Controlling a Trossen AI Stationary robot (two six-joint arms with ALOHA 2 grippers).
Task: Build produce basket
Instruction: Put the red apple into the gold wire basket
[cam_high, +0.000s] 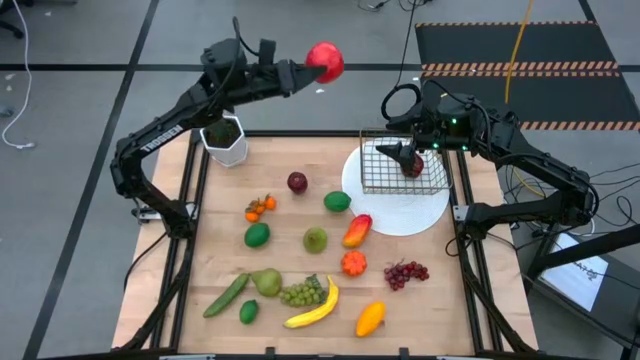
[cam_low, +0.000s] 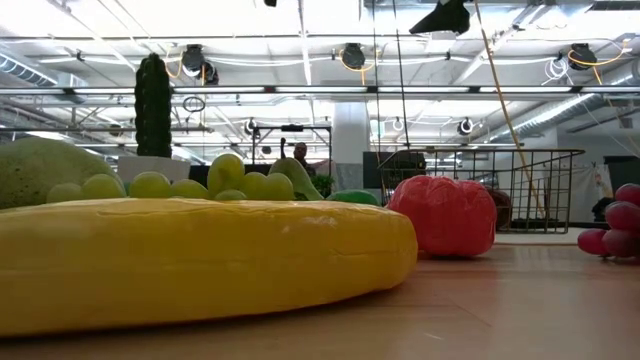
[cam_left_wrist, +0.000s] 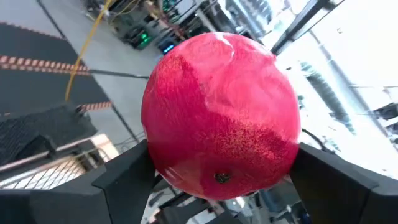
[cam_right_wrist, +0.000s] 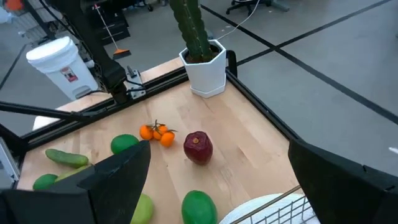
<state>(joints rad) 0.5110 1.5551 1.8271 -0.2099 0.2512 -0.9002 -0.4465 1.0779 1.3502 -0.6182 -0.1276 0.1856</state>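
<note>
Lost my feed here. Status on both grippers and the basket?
Left gripper raised behind the table, shut on red apple. Right gripper open over the basket. Red fruit already in basket. Nothing blocking.

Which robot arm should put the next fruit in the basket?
Probably the left. Its left gripper already holds a red apple, raised beyond the table's far edge. The right gripper hangs open and empty over the basket.

white plate (cam_high: 420, 215), potted cactus (cam_high: 225, 137), wooden table (cam_high: 290, 255)
</note>
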